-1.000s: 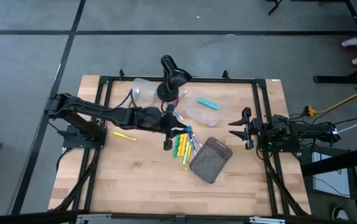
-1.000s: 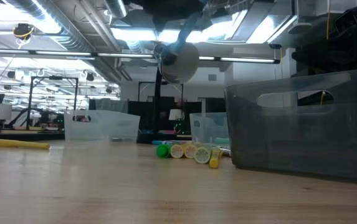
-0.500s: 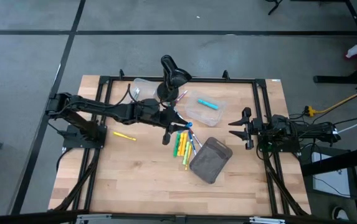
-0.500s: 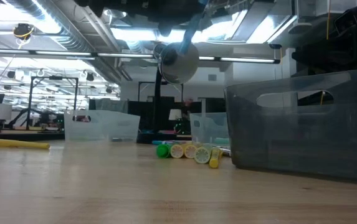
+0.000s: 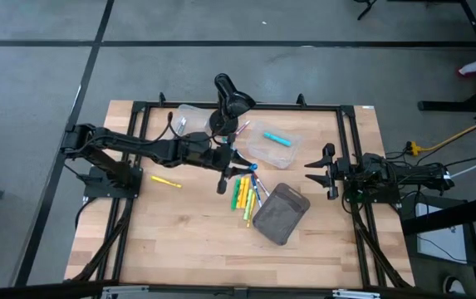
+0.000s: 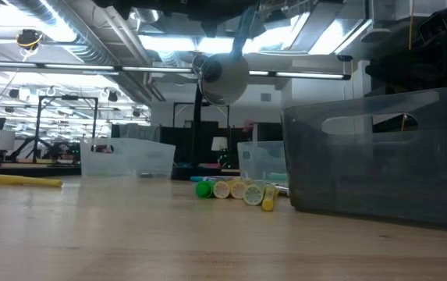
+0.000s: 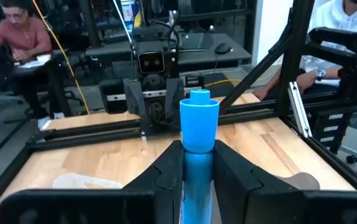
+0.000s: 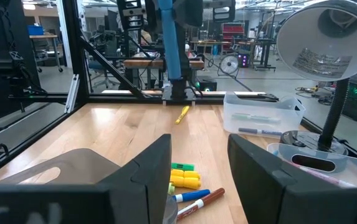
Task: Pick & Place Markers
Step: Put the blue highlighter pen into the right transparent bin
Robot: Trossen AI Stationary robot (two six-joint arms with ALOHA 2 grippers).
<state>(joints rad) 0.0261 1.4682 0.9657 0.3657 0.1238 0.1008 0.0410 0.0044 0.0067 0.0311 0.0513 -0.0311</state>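
Observation:
My left gripper (image 5: 242, 166) hangs over the table's middle, shut on a blue marker (image 7: 198, 118), which also shows in the low view (image 6: 241, 35). Below it, a bunch of yellow, green, blue and red markers (image 5: 246, 195) lies on the wood. One yellow marker (image 5: 166, 181) lies apart to the left. Another blue marker (image 5: 277, 139) lies in a clear tray (image 5: 264, 149). My right gripper (image 5: 308, 172) waits open at the right side, touching nothing. My left gripper pinches the blue marker between its two fingers (image 7: 166, 171) on the barrel just below the cap end (image 7: 197, 158). The fingers come about level from the table's left. The cap sticks up past the fingertips. The marker slants, its long body (image 8: 173, 50) hanging below, clear of the table.
A black desk lamp (image 5: 228, 101) stands at the far edge, its head (image 6: 225, 76) close behind the held marker. A second clear tub (image 5: 189, 120) sits left of it. A grey plastic bin stands right of the marker bunch. People sit beyond the table.
My left gripper has turned at the wrist and tipped, staying shut on the blue marker. In the low view the marker now stands steeper than a second ago and is still lifted clear.

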